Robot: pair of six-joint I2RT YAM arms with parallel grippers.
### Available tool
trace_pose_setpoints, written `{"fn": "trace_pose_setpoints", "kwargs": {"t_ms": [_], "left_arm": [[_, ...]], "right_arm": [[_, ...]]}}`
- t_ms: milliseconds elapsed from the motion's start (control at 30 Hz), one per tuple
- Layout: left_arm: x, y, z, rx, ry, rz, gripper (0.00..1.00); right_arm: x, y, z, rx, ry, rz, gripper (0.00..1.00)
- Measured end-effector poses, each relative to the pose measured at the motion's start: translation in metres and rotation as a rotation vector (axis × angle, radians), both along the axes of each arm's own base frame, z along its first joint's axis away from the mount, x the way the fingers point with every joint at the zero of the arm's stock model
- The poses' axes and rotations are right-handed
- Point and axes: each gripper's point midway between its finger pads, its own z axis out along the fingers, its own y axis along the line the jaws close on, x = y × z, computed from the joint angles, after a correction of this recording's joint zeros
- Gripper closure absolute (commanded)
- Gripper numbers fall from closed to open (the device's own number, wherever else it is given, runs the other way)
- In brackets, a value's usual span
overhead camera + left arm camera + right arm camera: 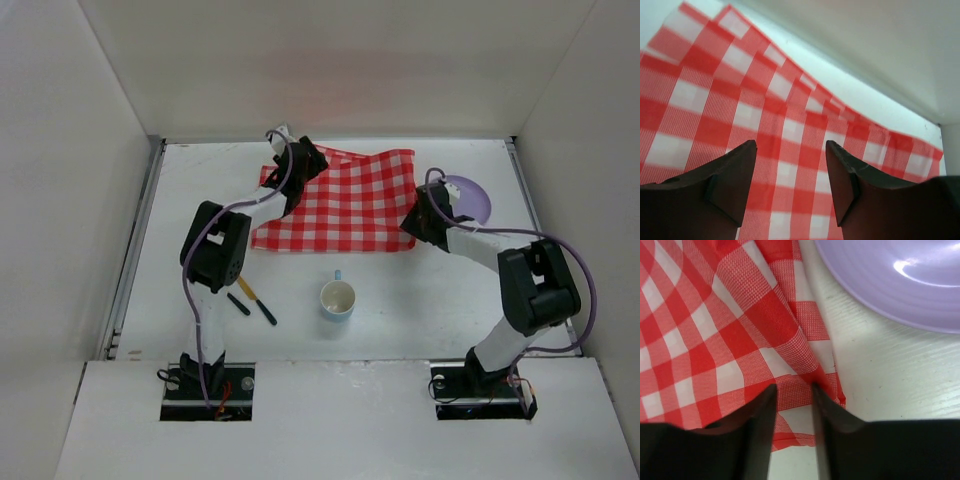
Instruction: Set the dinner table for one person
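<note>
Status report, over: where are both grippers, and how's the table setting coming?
Left gripper jaws open over far-left corner of checked cloth. Right gripper jaws pinched on its near-right corner, beside purple plate. Dinner table unset: mug, utensils loose up front.

my two arms are built alike. my left arm (215, 245) and my right arm (535, 285) both have white tube links between chunky black joint housings. a purple cable (188, 300) loops along each one, from base to wrist. my left base (205, 380) and right base (480, 385) are black blocks with small specks of red wiring. my left gripper (790, 145) has two dark matte fingers (730, 175) tapering to blunt wedge tips. my right gripper (794, 387) has the same kind — black, smooth, with straight inner edges.
</note>
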Motion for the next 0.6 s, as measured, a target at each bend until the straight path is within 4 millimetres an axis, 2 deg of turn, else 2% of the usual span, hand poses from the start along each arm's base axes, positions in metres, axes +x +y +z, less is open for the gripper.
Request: {"fn": "trace_pose_setpoints", "kwargs": {"t_ms": [100, 167, 233, 300, 367, 433, 500, 600], "left_arm": [[0.029, 0.001, 0.013, 0.018, -0.024, 0.007, 0.45], [0.044, 0.002, 0.013, 0.036, -0.027, 0.007, 0.45], [0.055, 0.003, 0.005, 0.054, -0.013, 0.003, 0.45], [0.061, 0.002, -0.008, 0.068, 0.012, -0.007, 0.45], [0.065, 0.002, -0.024, 0.075, 0.047, -0.017, 0.45], [0.065, 0.001, -0.042, 0.075, 0.084, -0.028, 0.45], [0.065, 0.0, -0.058, 0.066, 0.12, -0.038, 0.46], [0.063, 0.004, -0.075, 0.04, 0.168, -0.039, 0.48]], "right_arm": [[0.004, -0.003, 0.014, -0.006, -0.024, 0.012, 0.48], [0.018, -0.001, 0.032, -0.01, -0.067, 0.029, 0.47], [0.04, 0.003, 0.055, -0.005, -0.114, 0.04, 0.47], [0.072, 0.008, 0.079, 0.005, -0.173, 0.04, 0.47], [0.103, 0.007, 0.091, 0.008, -0.208, 0.028, 0.52], [0.128, 0.001, 0.085, 0.004, -0.199, 0.008, 0.59], [0.142, -0.007, 0.066, -0.007, -0.156, -0.01, 0.66], [0.14, -0.021, 0.023, -0.039, -0.04, -0.026, 0.75]]}}
